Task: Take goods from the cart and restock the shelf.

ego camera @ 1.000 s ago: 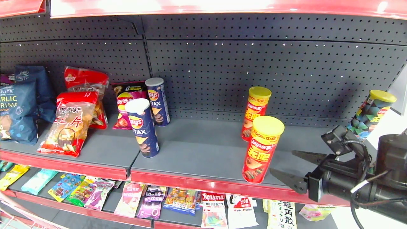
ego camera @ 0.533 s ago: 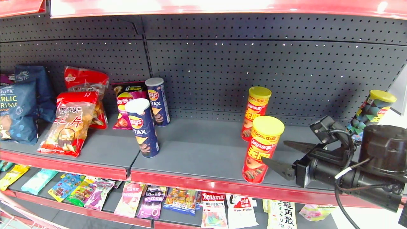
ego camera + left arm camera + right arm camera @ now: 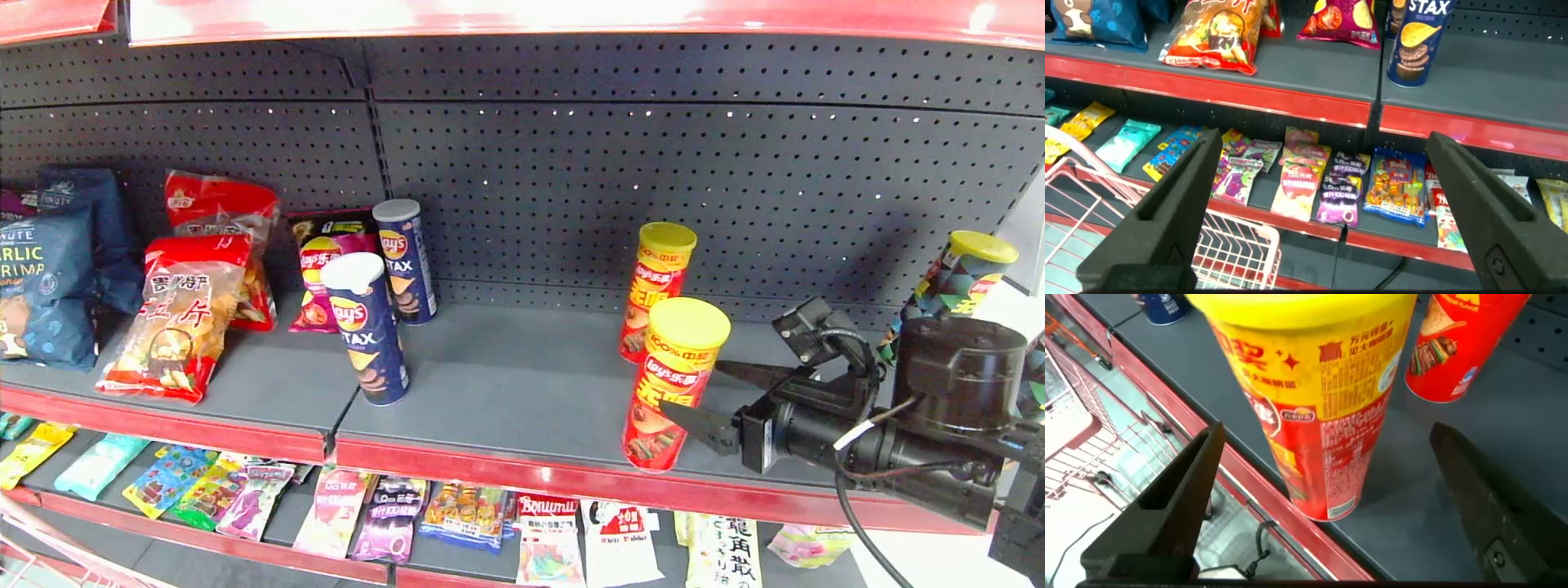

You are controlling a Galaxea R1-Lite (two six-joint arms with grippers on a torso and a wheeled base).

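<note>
Grey pegboard-backed shelf deck [image 3: 506,384] with a red front lip, snack bags and chip cans along it. Found the front red chip canister [image 3: 673,384] upright near that lip, long axis vertical, straight ahead of the right gripper [image 3: 691,385] and in line with its gap. Saw those fingers spread wide and empty, one to each side of the can's lower half; could not tell whether the tips had passed its wall. Noted a matching rear canister [image 3: 660,286] beyond the fingertips, just behind the first. Saw the left gripper [image 3: 1323,204] likewise spread and empty, well away, facing the lower shelf's snack packs. Judged the right arm much nearer: short advance, then squeeze across the can's width.
</note>
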